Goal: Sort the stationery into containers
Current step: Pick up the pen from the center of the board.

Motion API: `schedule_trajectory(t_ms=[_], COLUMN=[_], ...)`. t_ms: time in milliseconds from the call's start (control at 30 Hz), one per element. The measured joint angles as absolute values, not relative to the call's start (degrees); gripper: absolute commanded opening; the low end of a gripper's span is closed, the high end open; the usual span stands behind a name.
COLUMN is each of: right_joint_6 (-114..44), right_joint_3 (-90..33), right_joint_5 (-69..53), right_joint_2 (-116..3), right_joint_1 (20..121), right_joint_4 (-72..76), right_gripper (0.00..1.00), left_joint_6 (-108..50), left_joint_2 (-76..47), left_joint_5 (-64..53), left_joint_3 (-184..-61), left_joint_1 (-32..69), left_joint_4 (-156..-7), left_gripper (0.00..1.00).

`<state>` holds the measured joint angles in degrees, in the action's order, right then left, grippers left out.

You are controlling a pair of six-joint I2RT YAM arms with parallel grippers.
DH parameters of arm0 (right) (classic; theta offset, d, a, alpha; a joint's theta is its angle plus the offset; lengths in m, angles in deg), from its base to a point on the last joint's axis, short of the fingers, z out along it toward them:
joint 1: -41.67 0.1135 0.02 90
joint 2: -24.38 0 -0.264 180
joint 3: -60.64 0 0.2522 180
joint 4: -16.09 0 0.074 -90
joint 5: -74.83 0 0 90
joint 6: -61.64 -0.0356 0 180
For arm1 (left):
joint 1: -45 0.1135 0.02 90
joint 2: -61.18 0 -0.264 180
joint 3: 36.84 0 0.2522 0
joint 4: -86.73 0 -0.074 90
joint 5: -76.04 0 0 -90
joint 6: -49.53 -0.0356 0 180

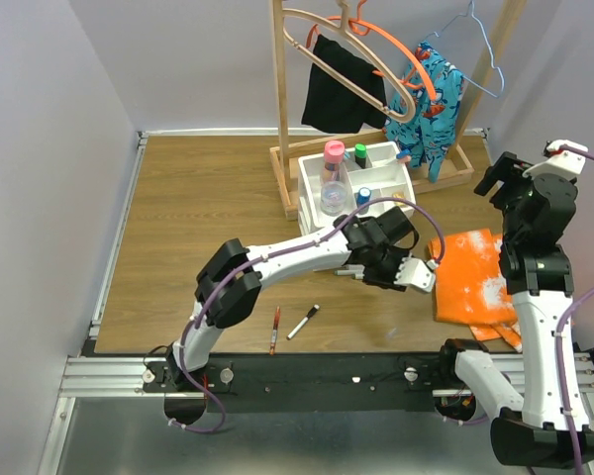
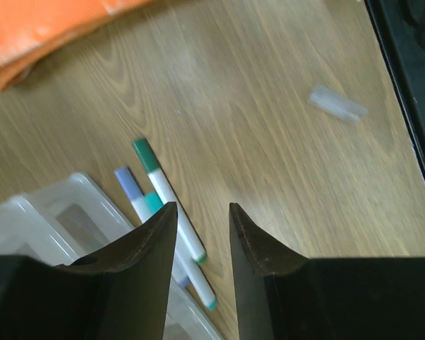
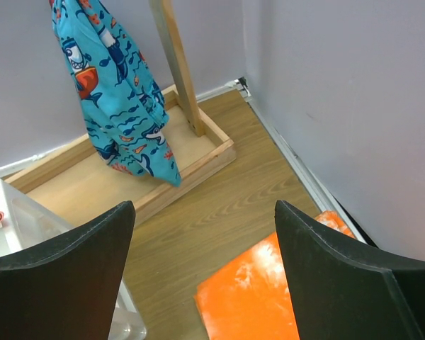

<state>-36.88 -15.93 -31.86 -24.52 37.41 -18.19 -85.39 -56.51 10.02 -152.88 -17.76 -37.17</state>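
The white organiser holds a pink-capped bottle, a green-capped marker and a small blue-capped bottle in its top tray. My left gripper hangs low in front of it, open and empty. In the left wrist view three white markers lie just beyond the left fingertip, one green-capped, one blue-capped and one teal-capped, beside the organiser's corner. A red pen and a black-and-white pen lie near the front edge. My right gripper is raised at the right, wide open and empty.
An orange cloth lies right of the left gripper. A clear cap lies on the wood. The wooden hanger rack with a black garment and a blue patterned garment stands behind the organiser. Walls close both sides.
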Motion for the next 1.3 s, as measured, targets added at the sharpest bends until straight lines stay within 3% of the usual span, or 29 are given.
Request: schedule_trajectory(t_ms=[467, 1300], right_joint_6=[-37.12, -37.38], right_joint_3=[-15.49, -13.09], right_joint_5=[-31.86, -30.57], right_joint_2=[-22.10, -23.01], right_joint_1=[37.41, 37.41], right_joint_4=[-18.30, -18.36], right_gripper=[0.88, 0.87], left_joint_6=[-78.27, -76.72], left_joint_2=[-72.11, -78.12], left_joint_5=[3.77, 2.16], left_joint_3=[-165.25, -171.79], left_joint_1=[-18.73, -15.16], left_joint_4=[-41.47, -40.75], left_gripper=[0.41, 0.38])
